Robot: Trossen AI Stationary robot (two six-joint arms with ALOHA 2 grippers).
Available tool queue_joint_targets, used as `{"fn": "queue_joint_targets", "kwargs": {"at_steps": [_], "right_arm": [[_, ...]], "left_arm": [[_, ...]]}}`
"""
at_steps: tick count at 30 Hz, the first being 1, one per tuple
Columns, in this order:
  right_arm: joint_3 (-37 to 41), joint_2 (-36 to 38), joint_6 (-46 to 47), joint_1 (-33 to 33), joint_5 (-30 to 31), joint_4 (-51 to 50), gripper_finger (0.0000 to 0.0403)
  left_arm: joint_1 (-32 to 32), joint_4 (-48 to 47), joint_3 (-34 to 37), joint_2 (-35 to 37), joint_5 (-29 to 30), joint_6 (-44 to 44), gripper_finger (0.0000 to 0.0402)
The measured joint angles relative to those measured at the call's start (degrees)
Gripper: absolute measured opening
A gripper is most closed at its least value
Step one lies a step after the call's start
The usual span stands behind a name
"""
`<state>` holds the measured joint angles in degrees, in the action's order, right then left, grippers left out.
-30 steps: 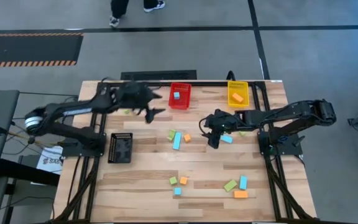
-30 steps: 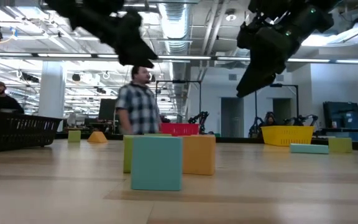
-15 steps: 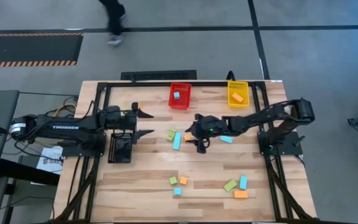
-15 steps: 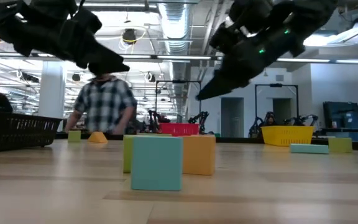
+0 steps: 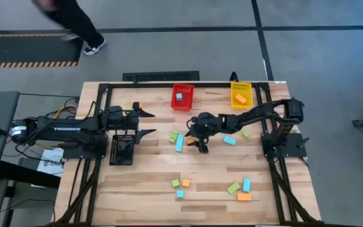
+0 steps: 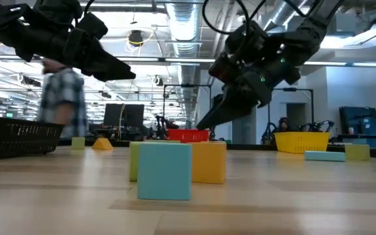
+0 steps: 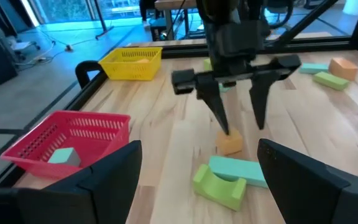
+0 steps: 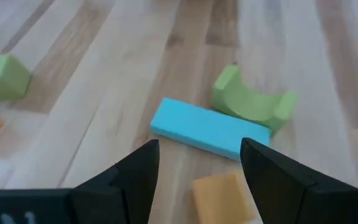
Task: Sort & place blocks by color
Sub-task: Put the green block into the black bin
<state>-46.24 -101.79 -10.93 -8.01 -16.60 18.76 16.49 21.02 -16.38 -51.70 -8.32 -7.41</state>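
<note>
Tabletop: orange block sits btwn R gripper's open jaws, untouched.

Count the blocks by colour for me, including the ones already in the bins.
Blue blocks: 5
Orange blocks: 5 (one shows fully only in the low view, left)
Green blocks: 5
Total: 15
</note>
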Motion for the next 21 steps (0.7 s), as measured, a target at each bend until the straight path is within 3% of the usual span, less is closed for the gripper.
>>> {"fn": "queue_joint_targets", "kwargs": {"at_steps": [21], "right_arm": [[0.0, -5.5, -2.7, -0.4, 0.0, 3.2, 0.0249]], "left_arm": [[0.9, 0.4, 0.0, 0.0, 0.0, 1.9, 0.0307]]}}
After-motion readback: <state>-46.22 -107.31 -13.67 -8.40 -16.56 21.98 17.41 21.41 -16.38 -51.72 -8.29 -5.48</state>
